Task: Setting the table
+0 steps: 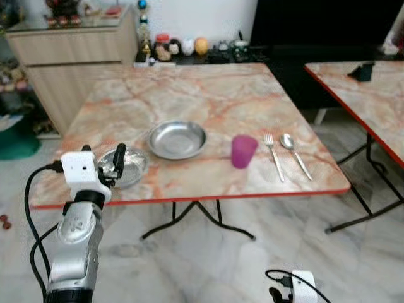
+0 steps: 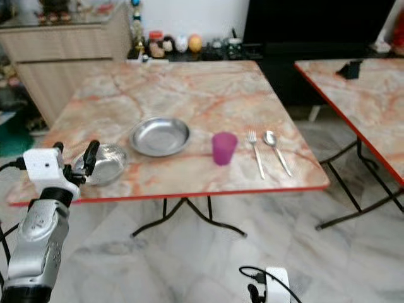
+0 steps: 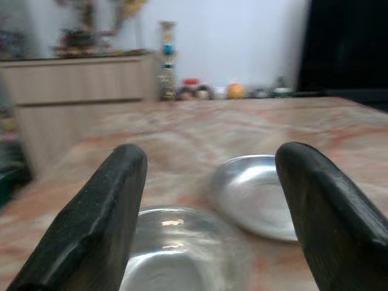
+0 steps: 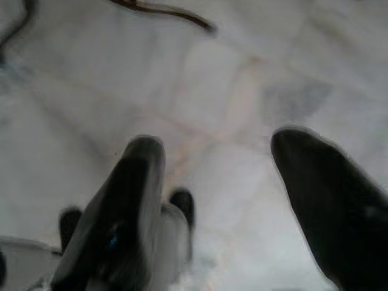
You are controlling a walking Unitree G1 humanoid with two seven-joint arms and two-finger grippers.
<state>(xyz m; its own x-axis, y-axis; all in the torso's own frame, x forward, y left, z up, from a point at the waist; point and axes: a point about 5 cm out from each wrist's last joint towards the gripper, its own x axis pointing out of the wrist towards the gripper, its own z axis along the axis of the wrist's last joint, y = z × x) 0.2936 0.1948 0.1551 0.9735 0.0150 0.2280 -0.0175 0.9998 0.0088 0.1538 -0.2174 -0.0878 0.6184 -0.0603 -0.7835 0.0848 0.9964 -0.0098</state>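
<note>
Silver-armed and spread wide, the left pincer (image 3: 206,212) hovers at the desk's (image 1: 208,95) near edge with the small steel bowl (image 1: 129,167) just beyond its fingertips, holding nothing; the right pincer (image 4: 233,206) hangs low over the marble floor (image 1: 252,265), its fingers also parted and empty. Just behind and right of the bowl lies the steel plate (image 1: 177,139), with the purple cup (image 1: 243,151) further right, then the fork (image 1: 273,156) and spoon (image 1: 295,154) side by side beyond the cup. Far behind the bowl, a wooden cabinet (image 1: 69,57) stands against the wall.
</note>
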